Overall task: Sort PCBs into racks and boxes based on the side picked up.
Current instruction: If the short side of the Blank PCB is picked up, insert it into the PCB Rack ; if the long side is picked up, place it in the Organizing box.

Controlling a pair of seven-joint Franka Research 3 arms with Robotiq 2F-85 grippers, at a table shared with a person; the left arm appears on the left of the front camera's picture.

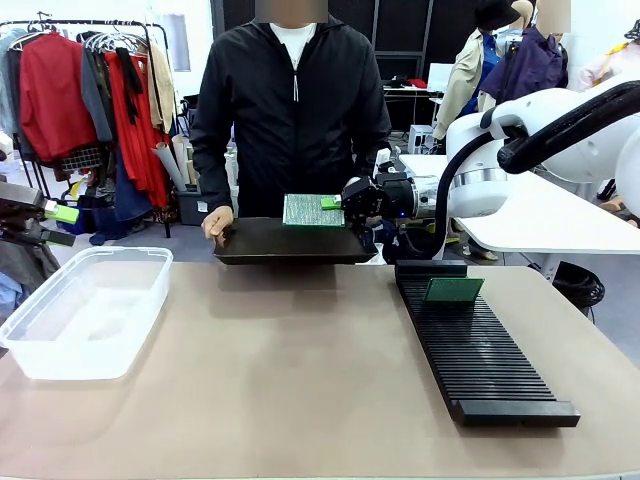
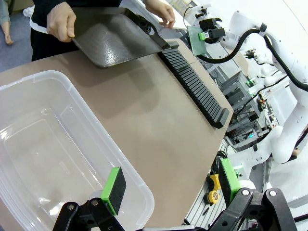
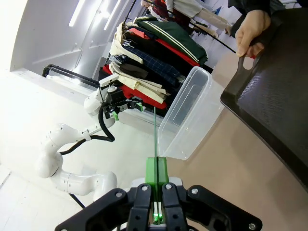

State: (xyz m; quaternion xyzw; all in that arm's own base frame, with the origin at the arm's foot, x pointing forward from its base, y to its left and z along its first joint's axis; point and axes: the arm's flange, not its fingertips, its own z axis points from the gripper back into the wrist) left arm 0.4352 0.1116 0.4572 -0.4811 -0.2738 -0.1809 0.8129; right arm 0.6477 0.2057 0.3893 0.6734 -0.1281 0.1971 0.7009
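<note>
The right pincer [image 1: 333, 203] pinches a PCB [image 1: 305, 211] by its edge at centre frame, near the tray [image 1: 290, 243]. It looks light, thin, stiff (probably best gripped at the rim). Left pincer [image 2: 172, 185] stands spread.

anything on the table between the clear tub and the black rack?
No: in the front view the tabletop between tub and rack is bare; the person's tray is held farther back.
</note>
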